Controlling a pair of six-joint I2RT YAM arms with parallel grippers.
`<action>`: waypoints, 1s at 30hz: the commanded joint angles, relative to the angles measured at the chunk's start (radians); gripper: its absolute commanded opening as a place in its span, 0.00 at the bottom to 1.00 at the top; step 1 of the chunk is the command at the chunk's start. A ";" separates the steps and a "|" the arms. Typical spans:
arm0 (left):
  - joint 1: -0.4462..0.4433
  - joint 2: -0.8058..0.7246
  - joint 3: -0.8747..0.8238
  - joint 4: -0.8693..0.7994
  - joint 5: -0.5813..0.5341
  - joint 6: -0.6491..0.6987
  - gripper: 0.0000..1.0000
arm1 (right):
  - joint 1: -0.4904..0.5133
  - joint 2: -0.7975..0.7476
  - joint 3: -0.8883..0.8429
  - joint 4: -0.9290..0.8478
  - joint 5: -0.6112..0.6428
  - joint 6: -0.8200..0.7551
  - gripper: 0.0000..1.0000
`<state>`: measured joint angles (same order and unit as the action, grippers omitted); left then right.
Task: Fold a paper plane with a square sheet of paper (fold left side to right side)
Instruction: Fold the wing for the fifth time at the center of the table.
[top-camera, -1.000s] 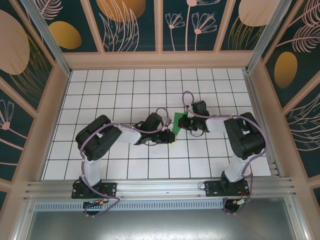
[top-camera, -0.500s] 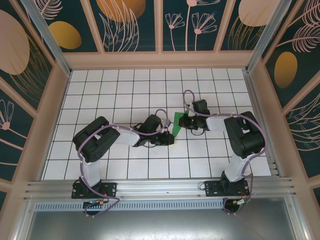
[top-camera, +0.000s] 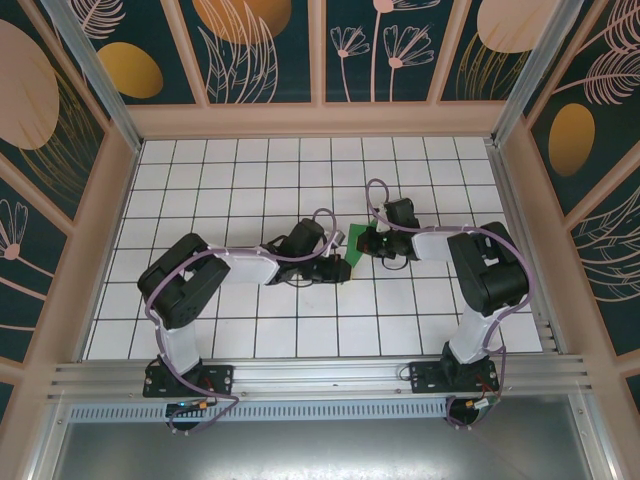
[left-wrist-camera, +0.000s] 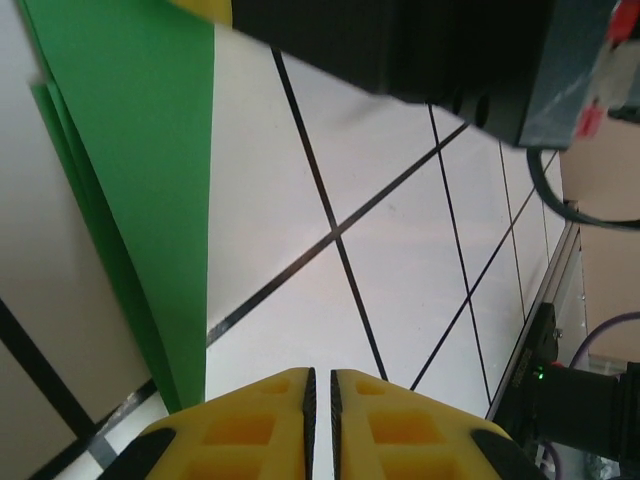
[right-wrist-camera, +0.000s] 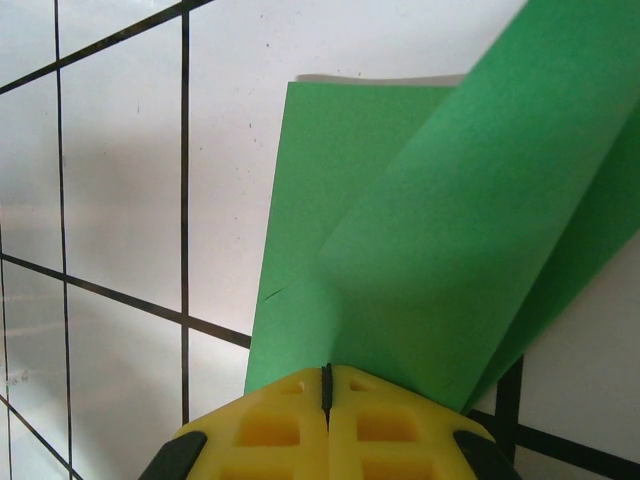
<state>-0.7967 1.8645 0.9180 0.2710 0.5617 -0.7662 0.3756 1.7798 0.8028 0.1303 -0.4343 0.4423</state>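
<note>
The green sheet of paper (top-camera: 356, 241) lies partly folded near the middle of the tiled table, between the two grippers. My right gripper (top-camera: 371, 243) is at its right edge. In the right wrist view that gripper (right-wrist-camera: 326, 368) is shut on the paper (right-wrist-camera: 400, 200), and a flap rises from the fingertips over a flat layer. My left gripper (top-camera: 339, 268) sits just left of and below the paper. In the left wrist view it (left-wrist-camera: 320, 372) is slightly open, with nothing between the fingers. The paper's layered edge (left-wrist-camera: 130, 150) stands to its left.
The white tiled table (top-camera: 250, 190) has raised walls on the left, back and right. The right arm's dark wrist (left-wrist-camera: 450, 60) hangs close above the left gripper's field. The arm bases (top-camera: 190, 375) stand on the metal rail at the near edge.
The left arm's elbow has swung left and its gripper has edged up toward the paper's lower corner. The right gripper and the paper have barely moved.
</note>
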 joint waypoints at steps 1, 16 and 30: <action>0.005 0.039 0.031 -0.040 -0.006 0.035 0.17 | 0.000 0.040 0.002 -0.063 0.080 -0.028 0.00; 0.004 0.105 -0.021 -0.030 0.028 0.032 0.17 | 0.000 0.045 0.015 -0.087 0.092 -0.034 0.00; -0.033 0.061 -0.073 -0.120 0.037 0.085 0.17 | 0.003 0.057 0.036 -0.109 0.095 -0.036 0.00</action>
<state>-0.8040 1.9289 0.8898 0.3046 0.5735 -0.7055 0.3794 1.7905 0.8314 0.0925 -0.4232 0.4244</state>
